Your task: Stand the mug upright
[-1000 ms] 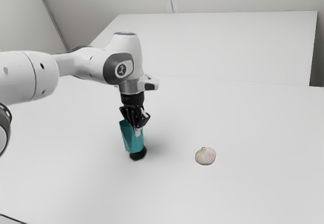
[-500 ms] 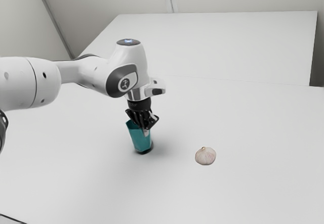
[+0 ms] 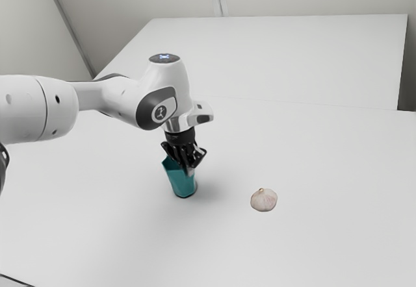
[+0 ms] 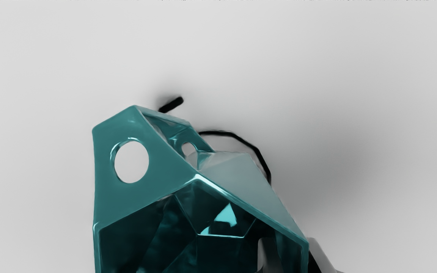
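The hand (image 3: 190, 169) grips the mug (image 3: 181, 183) by its wall, one finger inside, partly hidden. The mug leans at the bench (image 3: 312, 163), and I can't tell whether its base sits flat.

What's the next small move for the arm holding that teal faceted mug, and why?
I'd probably ease the mug slightly down before releasing it. Its mouth faces up, and the black two-finger end effector pinches its wall, one finger inside, one outside. Dark edging lines its base, so I can't tell whether it fully rests on the white table.
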Available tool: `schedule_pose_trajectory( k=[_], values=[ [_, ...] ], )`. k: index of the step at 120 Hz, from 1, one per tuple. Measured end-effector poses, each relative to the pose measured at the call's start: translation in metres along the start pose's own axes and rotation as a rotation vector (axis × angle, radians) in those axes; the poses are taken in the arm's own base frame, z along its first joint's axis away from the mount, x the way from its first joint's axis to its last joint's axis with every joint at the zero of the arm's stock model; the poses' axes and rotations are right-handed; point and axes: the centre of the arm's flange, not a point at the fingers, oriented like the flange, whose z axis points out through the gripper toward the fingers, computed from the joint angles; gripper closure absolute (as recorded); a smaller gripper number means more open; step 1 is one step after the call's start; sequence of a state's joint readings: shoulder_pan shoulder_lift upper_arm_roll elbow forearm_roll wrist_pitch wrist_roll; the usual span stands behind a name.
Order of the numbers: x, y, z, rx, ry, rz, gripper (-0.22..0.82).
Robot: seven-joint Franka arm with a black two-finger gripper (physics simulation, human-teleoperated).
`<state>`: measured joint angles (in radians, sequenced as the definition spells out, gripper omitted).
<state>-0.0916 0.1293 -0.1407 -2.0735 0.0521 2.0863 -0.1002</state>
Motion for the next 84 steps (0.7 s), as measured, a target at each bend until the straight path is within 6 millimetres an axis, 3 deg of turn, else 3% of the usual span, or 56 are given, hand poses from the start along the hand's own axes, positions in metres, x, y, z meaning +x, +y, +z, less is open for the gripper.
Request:
schedule_pose_trajectory(
  k=[17,45,63,72,84],
  values=[
    [-0.004,0.001,-0.02,0.002,0.037,-0.01,0.55],
    [-0.025,0.006,-0.089,0.023,0.125,-0.011,0.46],
    [-0.017,0.012,-0.157,0.021,0.182,-0.011,0.23],
    [-0.013,0.012,-0.201,0.018,0.223,-0.014,0.17],
    [-0.015,0.009,-0.246,0.015,0.252,-0.018,0.1]
  ],
)
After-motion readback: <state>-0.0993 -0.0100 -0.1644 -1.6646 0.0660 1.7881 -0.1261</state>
